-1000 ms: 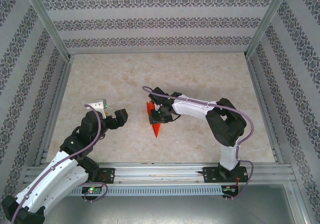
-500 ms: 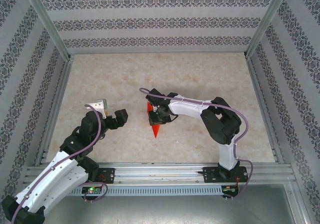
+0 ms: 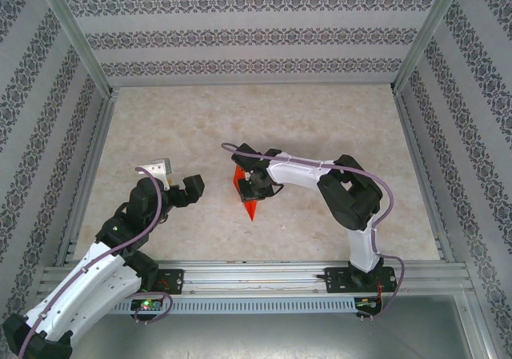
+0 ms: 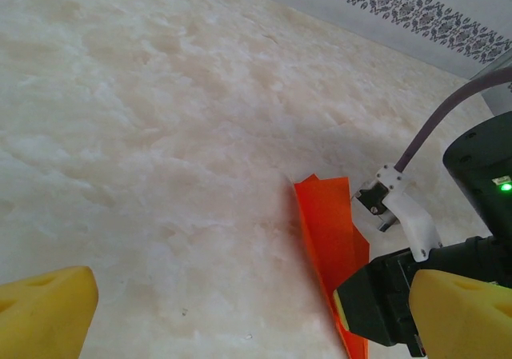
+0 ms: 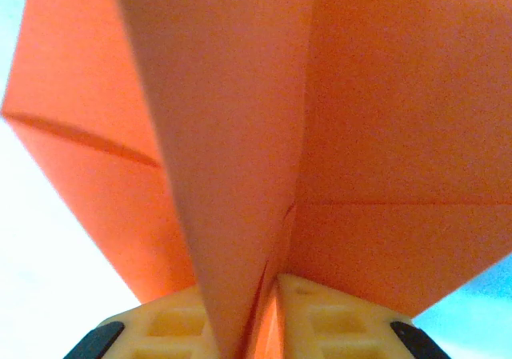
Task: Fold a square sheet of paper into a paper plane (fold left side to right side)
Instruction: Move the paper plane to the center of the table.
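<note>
The square sheet of paper is folded into a narrow, pointed orange-red paper plane [image 3: 250, 206] at the middle of the table, tip toward the near edge. My right gripper [image 3: 254, 185] is closing on its upper part. In the right wrist view the creased layers of the paper plane [image 5: 320, 119] run down between the yellow pads [image 5: 164, 327] of my right gripper [image 5: 272, 319]. My left gripper [image 3: 178, 181] hangs open a little left of the plane, apart from it. In the left wrist view the paper plane [image 4: 326, 229] stands on edge beyond my open left gripper [image 4: 252, 319].
The marble-look table [image 3: 184, 127] is boxed in by patterned walls [image 3: 256, 35] and aluminium rails [image 3: 256, 273] along the near edge. The right arm's purple cable [image 4: 436, 123] hangs beside the plane.
The right gripper's jaws have closed further on the folded paper, and the right arm has shifted slightly left. The left arm has not moved.
</note>
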`<act>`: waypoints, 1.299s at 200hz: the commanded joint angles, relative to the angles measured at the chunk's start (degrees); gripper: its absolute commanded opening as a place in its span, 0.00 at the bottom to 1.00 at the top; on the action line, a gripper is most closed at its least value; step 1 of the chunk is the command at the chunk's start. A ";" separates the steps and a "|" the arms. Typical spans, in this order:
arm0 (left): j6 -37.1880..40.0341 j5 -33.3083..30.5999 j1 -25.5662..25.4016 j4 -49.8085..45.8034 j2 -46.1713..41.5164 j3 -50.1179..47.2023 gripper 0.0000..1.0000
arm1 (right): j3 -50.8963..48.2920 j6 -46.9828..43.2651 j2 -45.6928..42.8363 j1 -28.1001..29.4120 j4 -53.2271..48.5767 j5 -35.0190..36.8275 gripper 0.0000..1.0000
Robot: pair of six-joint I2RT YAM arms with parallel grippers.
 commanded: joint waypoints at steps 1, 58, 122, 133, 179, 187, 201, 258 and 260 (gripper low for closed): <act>0.82 -0.11 1.10 -1.19 -0.65 -0.59 1.00 | 1.17 0.24 1.38 0.63 -1.97 1.54 0.18; 1.42 -0.44 1.19 -2.06 -1.01 0.06 1.00 | 3.01 -0.30 -3.28 -0.17 -4.09 3.66 0.13; 1.96 -0.89 1.16 -4.40 -3.16 0.55 1.00 | 9.34 -2.18 -2.92 -7.04 -7.66 5.31 0.12; 2.14 -1.01 1.29 -5.02 -3.75 0.58 1.00 | 11.06 -2.54 -1.71 -8.51 -7.93 5.20 0.12; 2.31 -1.32 1.29 -7.11 -5.38 0.65 1.00 | 18.92 -2.89 4.20 -12.11 -8.79 8.23 0.01; 2.23 -1.24 1.26 -7.32 -5.53 0.60 1.00 | 20.18 -2.92 5.00 -12.18 -8.92 8.80 0.00; 2.07 -1.24 1.28 -7.43 -5.71 0.65 1.00 | 21.69 -3.14 6.47 -12.23 -8.92 9.98 0.00; 1.71 -0.80 1.37 -6.93 -5.66 0.29 1.00 | 23.98 -2.02 11.35 -11.90 -7.15 15.57 0.00; 1.66 -0.79 1.37 -6.97 -5.66 0.36 1.00 | 23.94 -1.95 11.42 -11.86 -7.02 15.58 0.00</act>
